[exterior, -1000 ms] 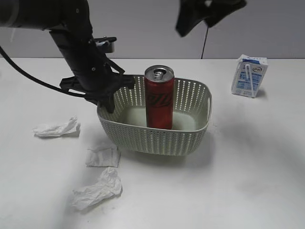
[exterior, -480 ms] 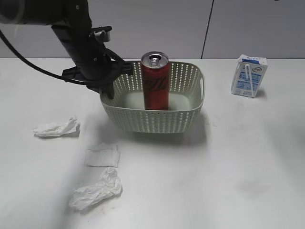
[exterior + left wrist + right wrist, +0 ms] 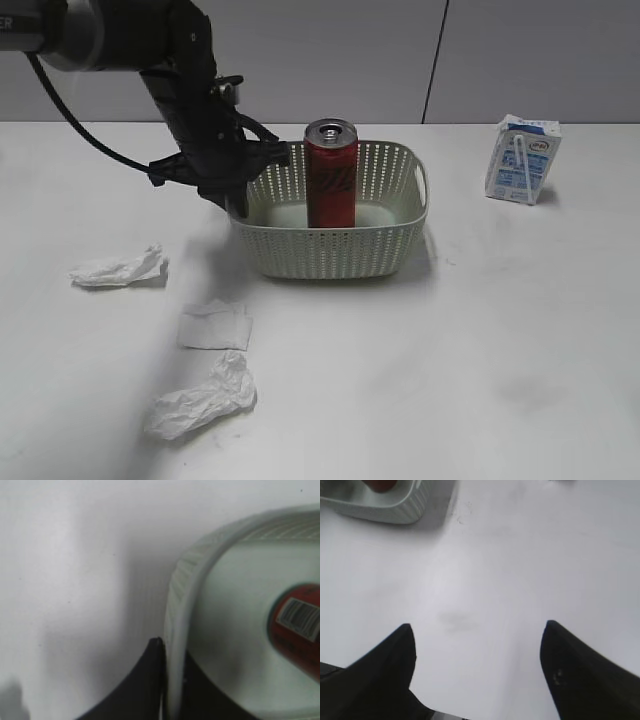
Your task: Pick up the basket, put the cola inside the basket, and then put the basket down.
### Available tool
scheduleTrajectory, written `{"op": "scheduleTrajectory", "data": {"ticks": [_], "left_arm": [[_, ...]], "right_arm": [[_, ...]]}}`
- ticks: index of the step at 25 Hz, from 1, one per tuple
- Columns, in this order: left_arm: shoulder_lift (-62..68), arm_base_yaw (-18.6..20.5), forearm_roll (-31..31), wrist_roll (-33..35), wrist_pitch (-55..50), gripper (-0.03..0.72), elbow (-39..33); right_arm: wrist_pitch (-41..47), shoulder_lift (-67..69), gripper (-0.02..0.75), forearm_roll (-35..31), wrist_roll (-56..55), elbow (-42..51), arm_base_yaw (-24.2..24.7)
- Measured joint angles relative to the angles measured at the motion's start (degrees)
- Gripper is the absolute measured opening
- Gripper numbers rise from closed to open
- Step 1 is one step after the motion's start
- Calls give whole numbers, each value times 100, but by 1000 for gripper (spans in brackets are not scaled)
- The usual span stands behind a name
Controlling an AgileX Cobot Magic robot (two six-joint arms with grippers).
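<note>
The pale grey-green basket rests on the white table with the red cola can standing upright inside it. My left gripper is shut on the basket's left wall. In the left wrist view the fingers pinch the basket rim, and the cola shows inside at right. My right gripper is open and empty above bare table; it is out of the exterior view. A corner of the basket shows at the top left of the right wrist view.
A blue-and-white drink carton stands at the back right. Three crumpled white tissues lie left and front-left of the basket.
The left arm has moved the basket with the cola back and slightly right, and it went from tilted and raised to level on the table. The right arm left the exterior view.
</note>
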State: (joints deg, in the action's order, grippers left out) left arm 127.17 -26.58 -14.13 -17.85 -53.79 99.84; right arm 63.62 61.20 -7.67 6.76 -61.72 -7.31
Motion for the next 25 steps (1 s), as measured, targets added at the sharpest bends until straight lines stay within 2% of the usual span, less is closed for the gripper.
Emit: {"op": "scheduleTrajectory", "data": {"ticks": [1,3,7,8,11,14,20,25], "left_arm": [[6,0,-24,-7,23,46,6],[6,0,-57,-7,45,161,18],[-6,0,-174,192,-84,543,18],[-27,0,-231,279,-109,592,18],[-224,43,-328,464,-157,640,18],[-565,230,-363,629,-276,649,18],[-1218,904,-351,1147,-889,648,18],[-1638,1550,-200,1615,-1460,647,18]], "right_arm": [[-52,-285,584,0,1,279,0],[-187,-792,584,0,-4,820,0],[-594,-1735,584,0,-11,1871,0],[-698,-1961,584,0,-11,2092,0],[-957,-2549,582,2,-17,2806,0],[-1191,-3099,582,19,-17,3458,0],[-1348,-4053,582,19,-17,3594,0],[-1080,-4814,559,19,-2,3699,0]]}}
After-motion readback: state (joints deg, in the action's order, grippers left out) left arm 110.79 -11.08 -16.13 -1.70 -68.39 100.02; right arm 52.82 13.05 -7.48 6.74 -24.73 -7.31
